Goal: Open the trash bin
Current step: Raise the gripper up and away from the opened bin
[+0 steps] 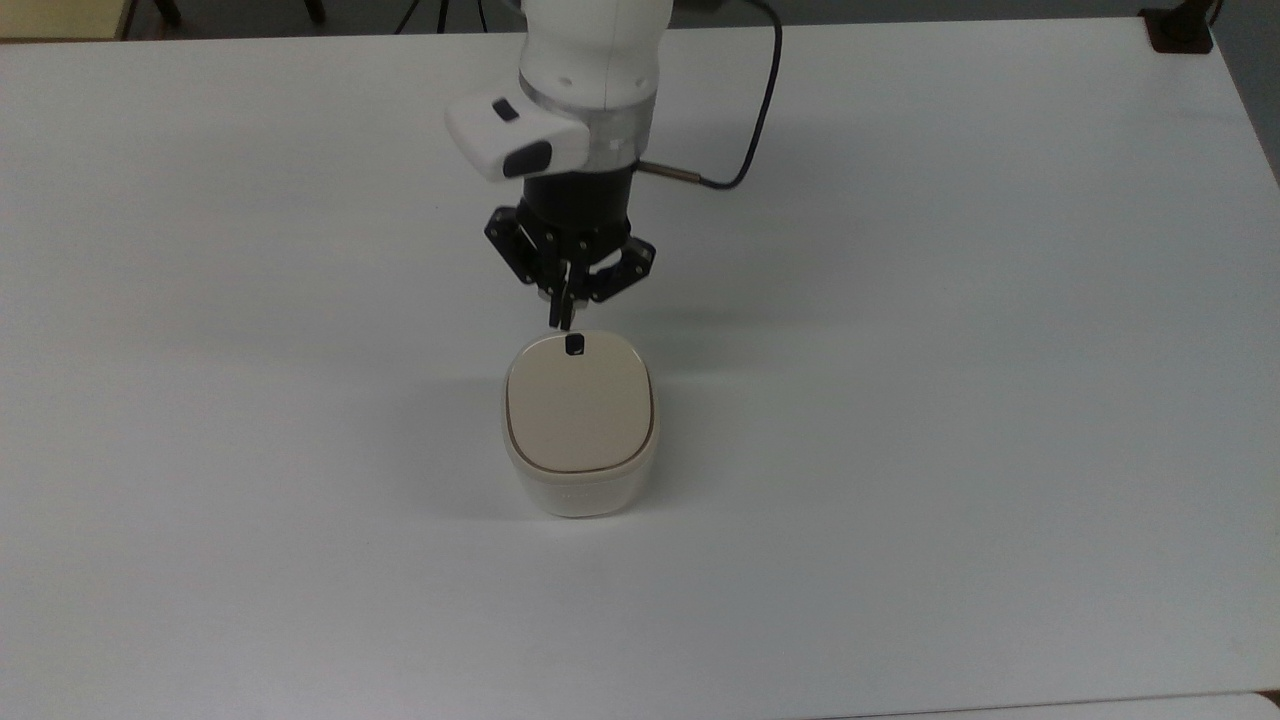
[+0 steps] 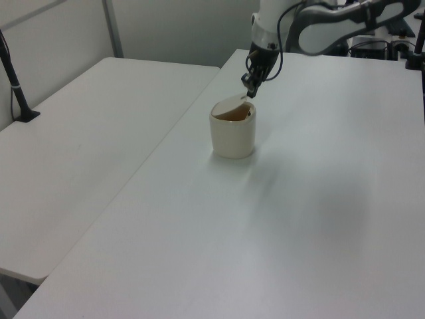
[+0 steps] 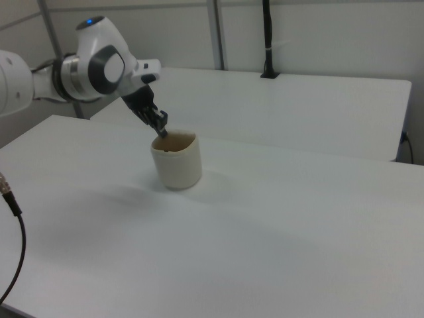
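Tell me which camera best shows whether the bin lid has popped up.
The left view: the lid stands tilted above the trash bin, with a dark gap under its raised edge. The top view looks straight down, so the lid seems flat there. In the right view the gripper partly hides the bin's rim.

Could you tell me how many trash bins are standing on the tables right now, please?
1. The trash bin stands alone near the middle of the white table, just below the gripper in the top view.
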### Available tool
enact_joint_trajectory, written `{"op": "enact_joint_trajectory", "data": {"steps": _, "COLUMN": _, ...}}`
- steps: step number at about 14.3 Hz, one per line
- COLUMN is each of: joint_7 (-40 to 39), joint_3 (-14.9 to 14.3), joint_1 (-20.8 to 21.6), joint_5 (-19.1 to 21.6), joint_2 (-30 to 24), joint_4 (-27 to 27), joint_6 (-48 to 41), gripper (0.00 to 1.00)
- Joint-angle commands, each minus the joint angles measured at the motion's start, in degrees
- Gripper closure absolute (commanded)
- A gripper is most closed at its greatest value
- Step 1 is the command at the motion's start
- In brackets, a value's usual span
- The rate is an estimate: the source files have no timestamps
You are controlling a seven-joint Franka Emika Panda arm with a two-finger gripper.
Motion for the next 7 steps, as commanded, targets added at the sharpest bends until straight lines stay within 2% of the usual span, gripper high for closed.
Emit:
{"op": "enact_joint_trajectory", "data": {"steps": 1, "joint_7": 0.32, "joint_3": -0.05, "joint_1": 0.00, "joint_5": 1.59, "joint_2": -4.22, "joint_4": -0.85, "joint_6": -6.04, "gripper": 0.67}}
{"op": "enact_joint_trajectory", "data": {"steps": 3, "joint_7": 0.15, "joint_3": -0.05, "joint_1": -0.44, "joint_5": 4.65, "joint_2": -5.71, "joint_4": -0.59, "joint_6": -8.50, "gripper": 0.31}}
{"op": "enact_joint_trajectory", "data": {"steps": 4, "joint_7": -0.11, "joint_3": -0.05, "joint_1": -0.62, "joint_5": 5.97, "joint_2": -6.59, "joint_4": 0.03, "joint_6": -10.61, "gripper": 0.16}}
{"op": "enact_joint_trajectory", "data": {"steps": 6, "joint_7": -0.82, "joint_3": -0.05, "joint_1": -0.88, "joint_5": 6.95, "joint_2": -8.34, "joint_4": 0.99, "joint_6": -16.22, "gripper": 0.00}}
{"op": "enact_joint_trajectory", "data": {"steps": 7, "joint_7": -0.82, "joint_3": -0.05, "joint_1": -1.32, "joint_5": 7.65, "joint_2": -9.14, "joint_4": 1.00, "joint_6": -17.73, "gripper": 0.00}}
